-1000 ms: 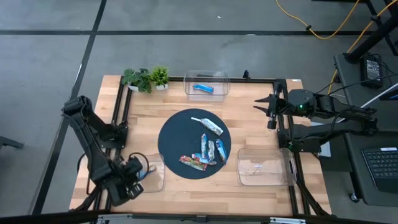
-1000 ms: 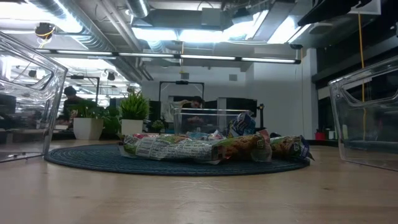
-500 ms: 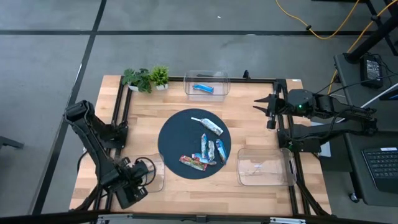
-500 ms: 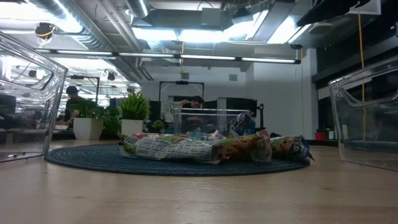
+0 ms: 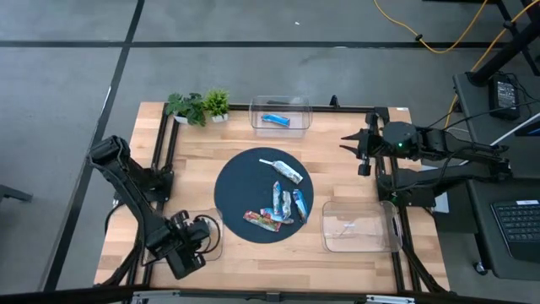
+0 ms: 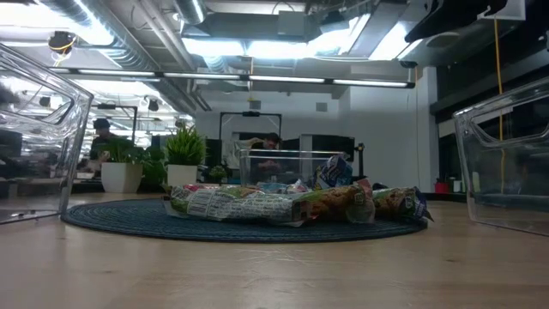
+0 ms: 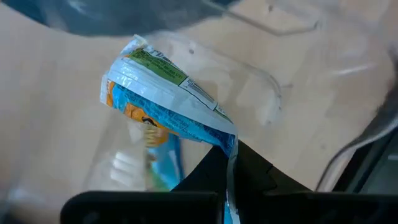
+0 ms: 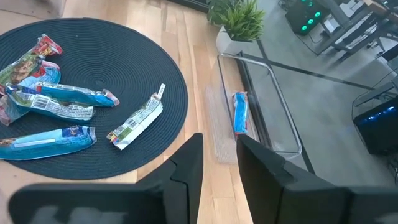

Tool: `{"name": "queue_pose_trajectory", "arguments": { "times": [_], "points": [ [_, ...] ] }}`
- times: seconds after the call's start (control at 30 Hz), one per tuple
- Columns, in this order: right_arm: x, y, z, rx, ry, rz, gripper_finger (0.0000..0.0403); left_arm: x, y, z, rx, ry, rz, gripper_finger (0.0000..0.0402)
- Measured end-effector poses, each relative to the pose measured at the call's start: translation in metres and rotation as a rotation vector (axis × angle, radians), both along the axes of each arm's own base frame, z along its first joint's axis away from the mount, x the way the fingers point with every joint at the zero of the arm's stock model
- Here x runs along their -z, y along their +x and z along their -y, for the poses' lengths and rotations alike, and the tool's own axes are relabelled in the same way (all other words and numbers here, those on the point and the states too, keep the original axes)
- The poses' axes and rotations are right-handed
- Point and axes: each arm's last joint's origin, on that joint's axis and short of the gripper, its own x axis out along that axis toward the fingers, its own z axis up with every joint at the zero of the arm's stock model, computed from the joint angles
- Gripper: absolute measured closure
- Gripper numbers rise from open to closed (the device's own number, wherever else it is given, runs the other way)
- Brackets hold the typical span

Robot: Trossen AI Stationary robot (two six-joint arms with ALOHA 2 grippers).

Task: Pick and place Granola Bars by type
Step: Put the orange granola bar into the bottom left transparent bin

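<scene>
My left gripper (image 7: 229,154) hangs over the clear bin (image 5: 207,235) at the table's near left, shut on an orange, blue and green granola bar (image 7: 165,102). Another orange and blue bar (image 7: 157,149) lies in that bin beneath it. Several more bars (image 5: 280,203) lie flat on the round dark mat (image 5: 240,181) in the middle, seen close in the low view (image 6: 292,204). One blue bar (image 5: 276,120) lies in the far clear bin (image 5: 280,105). My right gripper (image 8: 219,155) waits open above the table's right side (image 5: 354,149). My left gripper pinches the bar's crimped end seal (image 7: 231,138) between its two fingers, only that end between them. The fingers come from above, pointing steeply down. The bar reaches out past the fingertips over the bin; whether its free end touches the bin I cannot tell.
A third clear bin (image 5: 359,226) stands at the near right, its wall close in the low view (image 6: 506,163). Two potted plants (image 5: 198,105) stand at the far left corner. A black frame (image 5: 164,160) runs along the table's sides.
My left gripper has shifted toward the table's right, over the near-left bin, sunk a little and rolled about its own axis, still shut on the bar. The right arm's hand has barely stirred.
</scene>
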Motion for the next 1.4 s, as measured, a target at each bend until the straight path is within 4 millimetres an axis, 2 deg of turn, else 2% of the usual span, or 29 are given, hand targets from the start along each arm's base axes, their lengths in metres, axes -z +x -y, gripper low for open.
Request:
{"name": "queue_pose_trajectory", "arguments": {
  "times": [0.13,0.33,0.57,0.87,1.07,1.27,1.4],
  "points": [
    [0.0,0.0,0.0,-0.001,-0.002,0.001,0.0302,0.019,0.004,-0.003,0.003,-0.058,0.003,0.0398],
    [0.0,0.0,0.0,-0.001,-0.002,0.001,0.0302,0.038,0.006,-0.015,-0.01,-0.043,-0.007,0.0398],
    [0.0,0.0,0.0,-0.001,-0.001,0.002,0.0302,0.055,0.011,-0.022,0.023,-0.105,-0.001,0.0396],
    [0.0,0.0,0.0,-0.001,-0.001,0.002,0.0302,0.055,0.018,-0.029,0.042,-0.088,0.0,0.0376],
    [0.0,0.0,0.0,-0.002,-0.001,0.002,0.0302,0.054,0.019,-0.03,0.03,-0.112,-0.014,0.034],
    [0.0,0.0,0.0,-0.002,-0.002,0.001,0.0302,0.042,0.016,-0.031,0.026,-0.187,-0.022,0.0295],
    [0.0,0.0,0.0,-0.003,-0.003,0.001,0.0302,0.029,0.01,-0.036,0.009,-0.209,-0.001,0.0283]
  ]
}}
